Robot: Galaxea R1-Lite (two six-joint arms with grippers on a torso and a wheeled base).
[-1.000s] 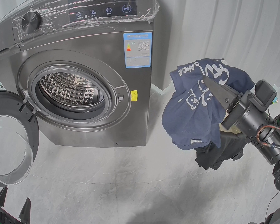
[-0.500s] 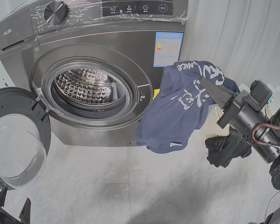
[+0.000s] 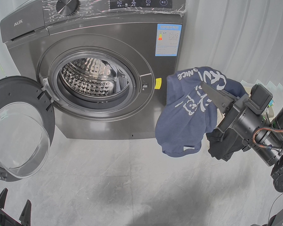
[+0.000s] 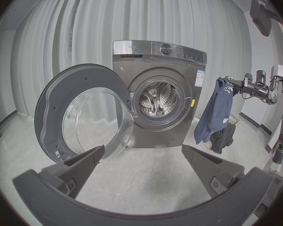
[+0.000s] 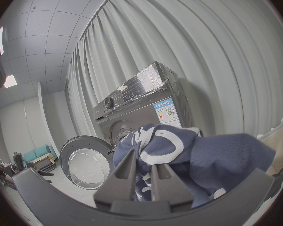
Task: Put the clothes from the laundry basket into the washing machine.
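A: Pinching shirt [image 3: 185, 116] at top fold with clenched right fingers [image 3: 214, 95]?
B: Yes. Hanging just right of washer [image 3: 122, 116], clear of drum mouth [image 3: 94, 76], with door [image 3: 9, 91] swung wide left, bare floor [image 3: 116, 173] below, left fingers [image 3: 25, 212] spread.

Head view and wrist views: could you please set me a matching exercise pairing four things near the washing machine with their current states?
Things:
1. washing machine door
2. navy T-shirt
3. drum
4. left gripper

States:
A. fingers apart, holding nothing, raised well above the floor
B. standing wide open on its hinge
C. clamped in the right gripper, hanging down
D. shiny and perforated, no clothes visible inside

Pairs: 1-B, 2-C, 3-D, 4-A
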